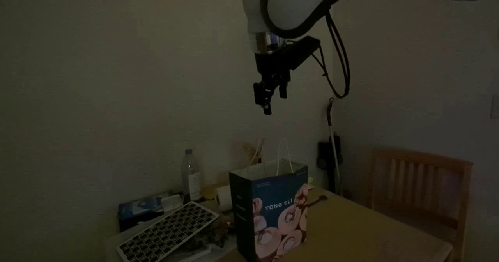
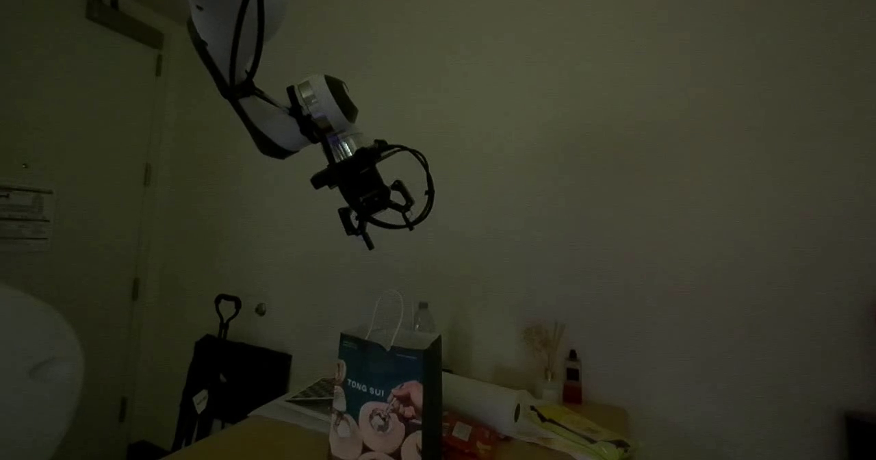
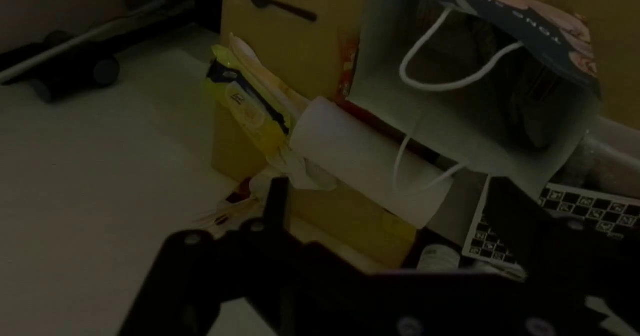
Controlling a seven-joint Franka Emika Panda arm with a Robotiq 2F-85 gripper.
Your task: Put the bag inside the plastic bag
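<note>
The plastic bag, a tall bag with a bluish top and pinkish round shapes, stands upright and open on the table in both exterior views (image 1: 278,215) (image 2: 380,405). Its white cord handles stand up. In the wrist view its inner wall (image 3: 445,116) shows at the upper right, and something dark lies inside, too dim to identify. The bag, the small dark green pouch, cannot be made out in any view. My gripper (image 1: 275,105) hangs in the air above the plastic bag. It is open and empty, fingers apart, also in an exterior view (image 2: 390,237) and the wrist view (image 3: 390,181).
A white paper roll (image 3: 370,161) lies beside the plastic bag, near a yellow packet (image 3: 250,111) and a red packet (image 2: 469,436). A checkered board (image 1: 167,231) lies on the table and a bottle (image 1: 191,180) stands by the wall. A spoon (image 3: 282,5) lies on the table.
</note>
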